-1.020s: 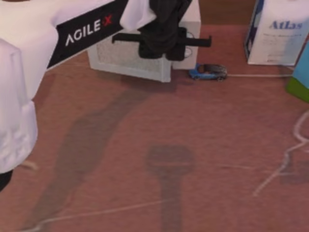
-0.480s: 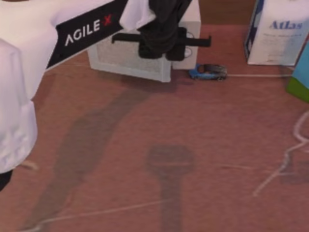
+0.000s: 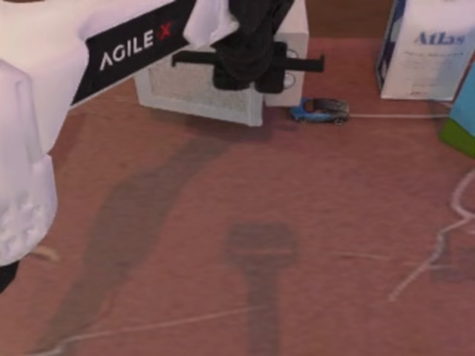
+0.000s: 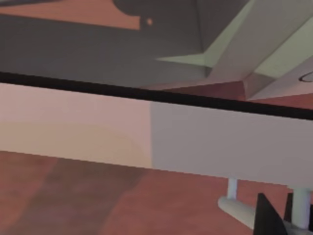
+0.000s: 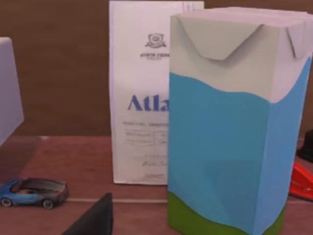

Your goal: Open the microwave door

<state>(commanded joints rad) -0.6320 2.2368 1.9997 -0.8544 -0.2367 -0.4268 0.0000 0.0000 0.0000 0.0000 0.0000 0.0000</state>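
- My left hand (image 3: 249, 70) sits over the microwave (image 3: 293, 30), at the front edge of the microwave door (image 3: 185, 93); can't tell its finger state.
- Door stands ajar, swung out from the microwave.
- Blue toy car (image 3: 319, 110) just right of the microwave.

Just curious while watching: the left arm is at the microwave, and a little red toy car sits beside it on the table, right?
Nearly. The toy car is blue, not red, as the top view shows. The left arm's gripper is indeed at the microwave, and the car sits beside it on the table.
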